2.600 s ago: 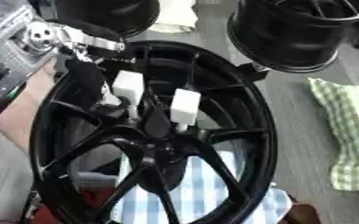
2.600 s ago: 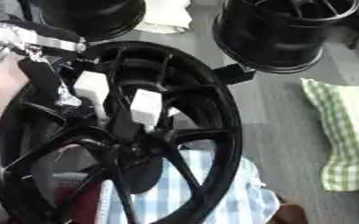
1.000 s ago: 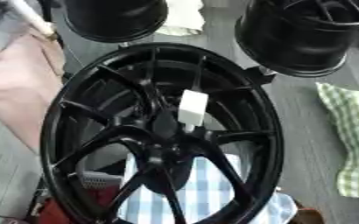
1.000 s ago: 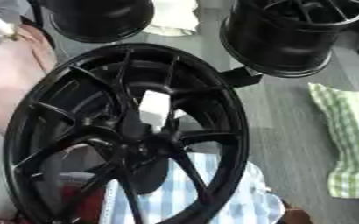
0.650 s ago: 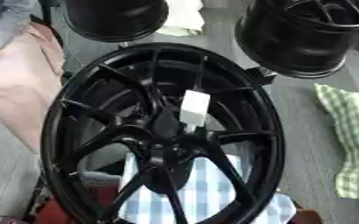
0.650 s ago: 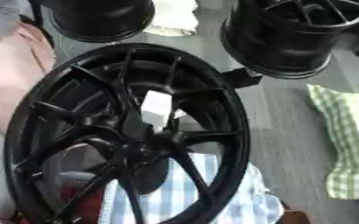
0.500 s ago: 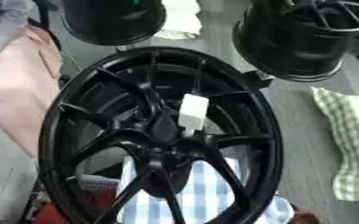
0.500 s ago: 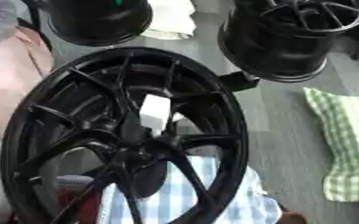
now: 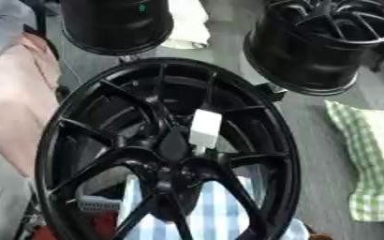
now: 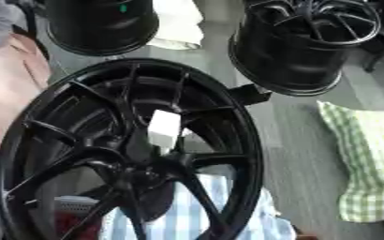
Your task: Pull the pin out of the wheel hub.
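Paired head cameras, looking steeply down, close over black wheel [image 9: 166,154], views nearly identical

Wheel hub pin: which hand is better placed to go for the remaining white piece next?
Cannot tell: neither hand shows in either view. One white piece sits on the spokes just right of the hub of the black wheel, which may slightly favour the right hand.

Neither of the robot's hands appears in the left eye view or the right eye view. No arm, wrist or finger enters from either side or from the corners, so their pose cannot be told.
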Action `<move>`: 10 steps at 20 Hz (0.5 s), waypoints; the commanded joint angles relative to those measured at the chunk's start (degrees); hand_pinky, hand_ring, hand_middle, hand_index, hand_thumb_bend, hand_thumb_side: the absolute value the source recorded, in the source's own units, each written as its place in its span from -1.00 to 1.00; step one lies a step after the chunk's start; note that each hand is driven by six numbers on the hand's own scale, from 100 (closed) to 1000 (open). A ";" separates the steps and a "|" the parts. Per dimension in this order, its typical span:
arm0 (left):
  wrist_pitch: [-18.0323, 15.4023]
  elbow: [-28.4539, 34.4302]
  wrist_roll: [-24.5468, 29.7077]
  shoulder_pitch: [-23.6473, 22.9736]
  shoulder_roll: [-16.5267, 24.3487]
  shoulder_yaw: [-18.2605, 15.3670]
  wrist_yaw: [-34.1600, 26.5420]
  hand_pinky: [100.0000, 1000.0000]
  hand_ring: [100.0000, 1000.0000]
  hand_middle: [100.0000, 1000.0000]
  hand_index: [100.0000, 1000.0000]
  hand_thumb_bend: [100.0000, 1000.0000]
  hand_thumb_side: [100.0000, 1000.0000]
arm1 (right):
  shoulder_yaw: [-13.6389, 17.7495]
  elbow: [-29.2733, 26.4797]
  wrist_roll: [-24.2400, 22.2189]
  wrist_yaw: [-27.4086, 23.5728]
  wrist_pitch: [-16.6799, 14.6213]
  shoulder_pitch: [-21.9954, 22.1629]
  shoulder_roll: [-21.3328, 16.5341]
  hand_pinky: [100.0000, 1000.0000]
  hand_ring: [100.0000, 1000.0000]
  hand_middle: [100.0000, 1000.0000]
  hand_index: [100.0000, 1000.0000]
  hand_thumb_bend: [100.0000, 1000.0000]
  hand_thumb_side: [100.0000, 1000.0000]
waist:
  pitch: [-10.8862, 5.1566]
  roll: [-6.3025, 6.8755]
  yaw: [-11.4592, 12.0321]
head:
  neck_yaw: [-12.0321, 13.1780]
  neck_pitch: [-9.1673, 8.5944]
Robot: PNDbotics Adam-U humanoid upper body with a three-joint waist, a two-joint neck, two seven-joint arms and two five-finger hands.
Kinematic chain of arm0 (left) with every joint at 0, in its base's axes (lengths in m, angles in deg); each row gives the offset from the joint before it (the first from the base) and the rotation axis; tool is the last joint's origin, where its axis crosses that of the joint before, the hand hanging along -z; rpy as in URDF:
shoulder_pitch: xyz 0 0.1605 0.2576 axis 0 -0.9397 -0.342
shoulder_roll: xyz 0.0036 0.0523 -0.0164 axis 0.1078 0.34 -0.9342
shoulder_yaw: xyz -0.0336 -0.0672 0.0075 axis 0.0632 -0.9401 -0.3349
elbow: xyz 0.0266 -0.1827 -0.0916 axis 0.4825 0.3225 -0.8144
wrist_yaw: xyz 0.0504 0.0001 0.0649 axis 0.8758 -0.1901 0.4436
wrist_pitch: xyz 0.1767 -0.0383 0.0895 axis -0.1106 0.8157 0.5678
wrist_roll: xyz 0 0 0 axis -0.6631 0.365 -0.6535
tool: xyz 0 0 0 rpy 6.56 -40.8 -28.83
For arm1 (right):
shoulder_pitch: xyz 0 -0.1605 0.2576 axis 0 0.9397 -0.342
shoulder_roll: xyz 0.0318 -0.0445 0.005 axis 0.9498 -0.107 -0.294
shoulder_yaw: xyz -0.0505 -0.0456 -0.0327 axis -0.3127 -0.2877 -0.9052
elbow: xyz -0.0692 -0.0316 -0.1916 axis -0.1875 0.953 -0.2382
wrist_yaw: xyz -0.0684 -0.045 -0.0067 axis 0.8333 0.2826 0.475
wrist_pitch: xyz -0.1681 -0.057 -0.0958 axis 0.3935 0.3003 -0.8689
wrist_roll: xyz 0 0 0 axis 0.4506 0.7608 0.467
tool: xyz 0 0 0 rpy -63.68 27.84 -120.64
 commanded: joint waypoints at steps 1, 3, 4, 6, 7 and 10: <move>-1.88 -0.41 1.49 -0.09 1.52 -1.55 2.27 0.73 0.64 0.52 0.80 0.05 0.05 | 1.11 -1.02 0.46 0.39 -0.03 -0.60 -1.90 0.54 0.37 0.14 0.32 -1.00 -0.05 | -0.89 0.40 0.07 | 0.06 -0.34; -3.12 -0.30 2.72 -0.20 1.36 -1.85 3.26 0.72 0.64 0.53 0.81 0.06 0.05 | 1.17 -0.99 0.55 0.37 -0.04 -0.53 -1.86 0.54 0.37 0.14 0.32 -1.00 -0.05 | -0.94 0.40 0.24 | 0.14 -0.12; -3.50 -0.19 3.11 -0.19 1.28 -2.05 3.40 0.72 0.64 0.53 0.81 0.06 0.05 | 1.19 -0.97 0.59 0.35 -0.04 -0.52 -1.86 0.54 0.37 0.14 0.32 -1.00 -0.05 | -0.95 0.39 0.31 | 0.19 0.00; -3.94 0.43 3.00 -0.12 0.97 -2.54 2.72 0.68 0.60 0.48 0.76 -0.10 0.18 | 1.18 -1.06 0.59 0.38 -0.08 -0.61 -1.88 0.54 0.37 0.14 0.32 -1.00 -0.06 | -0.98 0.41 0.42 | 0.33 0.19; -4.27 1.29 2.16 0.08 0.59 -3.02 1.39 0.63 0.53 0.39 0.68 -0.45 0.21 | 1.18 -1.12 0.58 0.41 -0.10 -0.69 -1.86 0.54 0.37 0.14 0.32 -1.00 -0.07 | -1.02 0.39 0.48 | 0.30 0.21; -6.50 6.53 -4.82 0.57 -1.46 -4.73 -7.74 0.55 0.34 0.14 0.55 -0.68 0.16 | 1.08 -1.34 0.40 0.50 -0.11 -0.92 -1.98 0.54 0.37 0.14 0.32 -1.00 -0.08 | -0.98 0.13 0.64 | 0.05 -0.12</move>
